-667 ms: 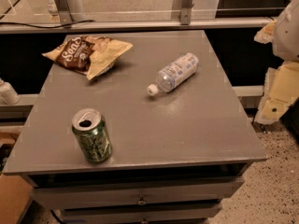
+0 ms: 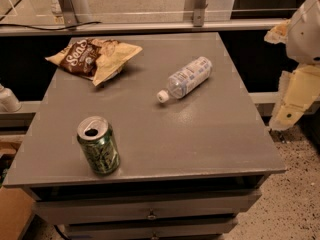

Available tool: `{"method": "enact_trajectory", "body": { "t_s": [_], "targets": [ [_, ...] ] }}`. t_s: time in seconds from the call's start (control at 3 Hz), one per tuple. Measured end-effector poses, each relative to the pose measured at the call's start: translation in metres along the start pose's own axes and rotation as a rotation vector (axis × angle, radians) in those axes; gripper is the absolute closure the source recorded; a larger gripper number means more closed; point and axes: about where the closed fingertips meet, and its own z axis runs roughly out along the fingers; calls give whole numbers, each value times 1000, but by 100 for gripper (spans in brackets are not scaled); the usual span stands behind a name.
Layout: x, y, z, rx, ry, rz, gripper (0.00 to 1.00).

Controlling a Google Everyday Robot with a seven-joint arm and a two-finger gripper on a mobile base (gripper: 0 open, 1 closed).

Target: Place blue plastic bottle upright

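The blue plastic bottle [image 2: 188, 77] lies on its side on the grey table [image 2: 200, 134], right of centre toward the back. Its white cap points to the front left and its base to the back right. Its label is white and pale blue. My gripper [image 2: 294, 98] shows as a cream-coloured part under the white arm at the right edge of the view. It hangs beyond the table's right edge, well apart from the bottle, with nothing seen in it.
A green soda can [image 2: 98, 145] stands upright, opened, near the front left. A brown and yellow chip bag [image 2: 94, 57] lies at the back left. A rail and posts [image 2: 195, 14] run behind the table. Speckled floor [image 2: 295, 204] is to the right.
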Motion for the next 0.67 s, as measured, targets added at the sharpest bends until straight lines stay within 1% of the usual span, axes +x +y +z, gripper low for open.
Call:
{"method": "enact_trajectory", "body": {
  "t_s": [0.33, 0.67],
  "targets": [
    [-18, -16, 14, 9, -55, -78, 0],
    [-38, -38, 28, 37, -98, -177, 0]
  ]
}}
